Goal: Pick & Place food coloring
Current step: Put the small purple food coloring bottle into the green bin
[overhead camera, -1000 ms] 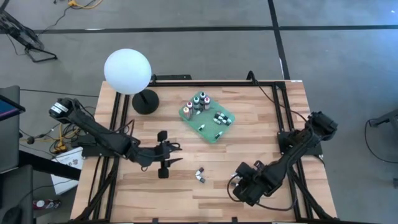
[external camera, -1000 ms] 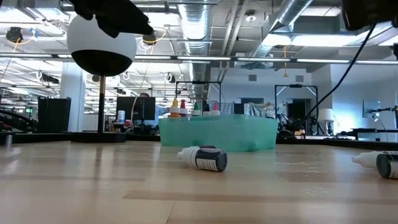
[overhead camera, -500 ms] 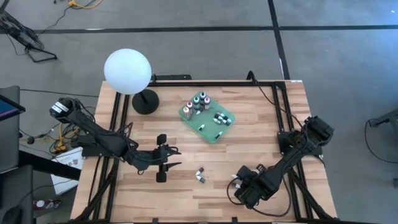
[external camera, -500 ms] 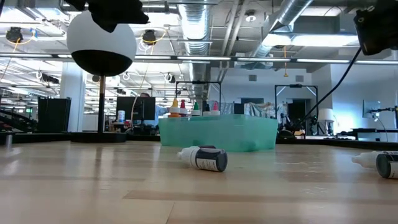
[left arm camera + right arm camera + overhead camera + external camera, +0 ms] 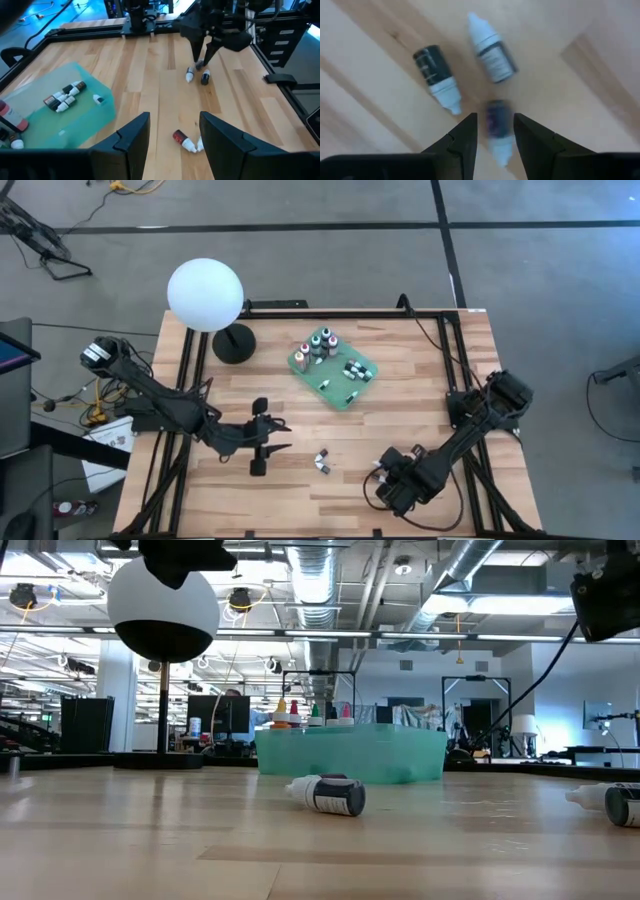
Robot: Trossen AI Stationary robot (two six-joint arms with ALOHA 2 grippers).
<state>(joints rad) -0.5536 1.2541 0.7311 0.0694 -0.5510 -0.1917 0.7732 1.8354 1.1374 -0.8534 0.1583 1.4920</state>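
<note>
My right gripper point(image 5: 392, 480) hangs over the near right of the table, pointing down and shut on a small dark food coloring bottle point(image 5: 496, 122). Two more small bottles point(image 5: 437, 75) point(image 5: 491, 49) lie on the wood below it. A further bottle pair point(image 5: 321, 461) lies on its side mid-table. My left gripper point(image 5: 175, 120) hovers open and level at the near left, aimed at that pair. The green tray point(image 5: 336, 388) at the centre back holds upright capped bottles point(image 5: 318, 345) and small ones lying flat point(image 5: 355, 370). My right gripper pinches the dark body point(image 5: 495, 112) of the small bottle between its two fingers point(image 5: 466, 135). The fingers come from above and point down. The bottle's white tip point(image 5: 501, 152) sticks out to one side. In the left wrist view the bottle point(image 5: 199, 64) shows just above the two lying ones.
A white globe lamp point(image 5: 205, 295) on a black base point(image 5: 234, 343) stands at the far left. Black frame rails point(image 5: 455, 360) run along the table's sides. Bare wood lies between the tray and the near edge.
My right gripper has come down toward the table over the two lying bottles, still shut on its own bottle.
</note>
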